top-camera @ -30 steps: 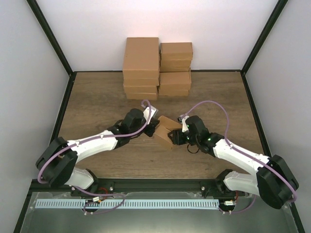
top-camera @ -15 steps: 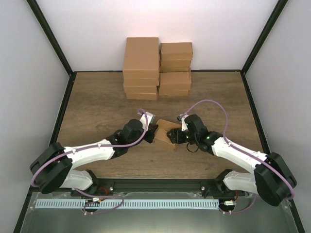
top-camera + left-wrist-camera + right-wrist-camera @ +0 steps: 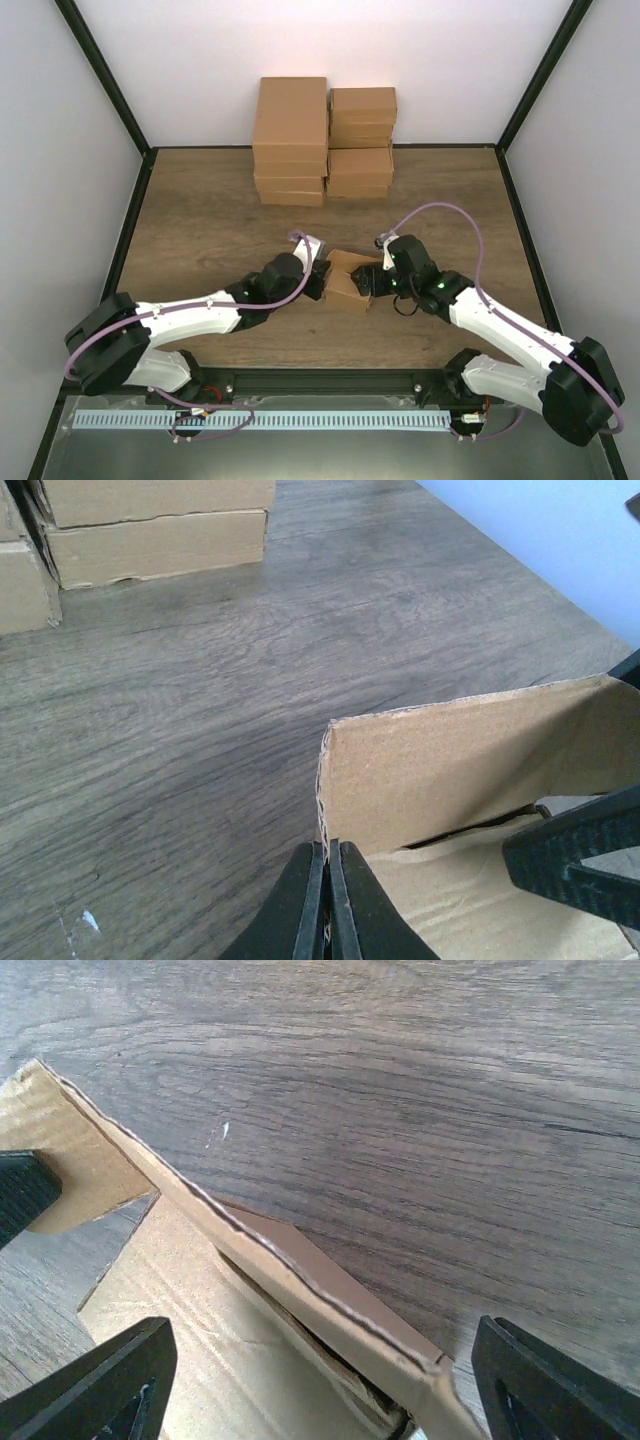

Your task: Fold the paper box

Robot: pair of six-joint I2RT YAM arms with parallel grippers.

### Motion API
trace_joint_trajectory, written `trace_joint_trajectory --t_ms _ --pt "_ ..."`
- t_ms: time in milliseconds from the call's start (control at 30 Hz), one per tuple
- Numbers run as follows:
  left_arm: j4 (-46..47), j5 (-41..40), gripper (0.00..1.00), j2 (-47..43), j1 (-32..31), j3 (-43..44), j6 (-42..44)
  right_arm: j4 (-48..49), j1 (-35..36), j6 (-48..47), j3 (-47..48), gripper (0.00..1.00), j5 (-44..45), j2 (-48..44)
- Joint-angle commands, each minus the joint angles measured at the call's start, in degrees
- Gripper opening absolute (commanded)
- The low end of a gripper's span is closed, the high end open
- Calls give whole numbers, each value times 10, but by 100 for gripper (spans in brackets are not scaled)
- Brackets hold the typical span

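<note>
The paper box [image 3: 346,285] lies open-topped at mid-frame on the wooden surface [image 3: 200,215]. The left pincer [image 3: 327,858] is clenched on the thin upright edge of the box's left-hand wall. The right pincer [image 3: 320,1385] is released, its fingers [image 3: 100,1385] spread wide either side of the right-hand wall. Stacked cartons [image 3: 291,140] stand at upper centre, well apart from the box.

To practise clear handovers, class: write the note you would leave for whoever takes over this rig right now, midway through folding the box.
Left gripper: shut on the edge of an upright wall of the box.
Right gripper: open, a box wall between its fingers, not gripped.
Box: mid-table between the arms, top open.
Done: at least one wall stands up.
Left: fold in the remaining flaps and close it.
</note>
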Motion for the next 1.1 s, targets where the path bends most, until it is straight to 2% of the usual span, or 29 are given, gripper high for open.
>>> trace_joint_trajectory --t_ms 0,367,567,733,867,1067 --pt "-48 -20 4 13 -18 14 -4 -70 -3 -13 51 83 37 -22" --pt "-79 -62 4 28 -46 46 11 -178 -3 -16 120 69 70 -17" --pt "-94 -78 4 36 -56 60 14 -244 -3 4 156 66 83 -7" --pt "-93 -79 4 37 -60 62 15 -288 -3 16 175 57 80 17" --pt "-93 -81 4 37 -63 63 14 -288 -3 18 175 38 65 7" --pt "-93 -77 4 33 -68 64 11 -293 -3 19 172 19 45 -2"
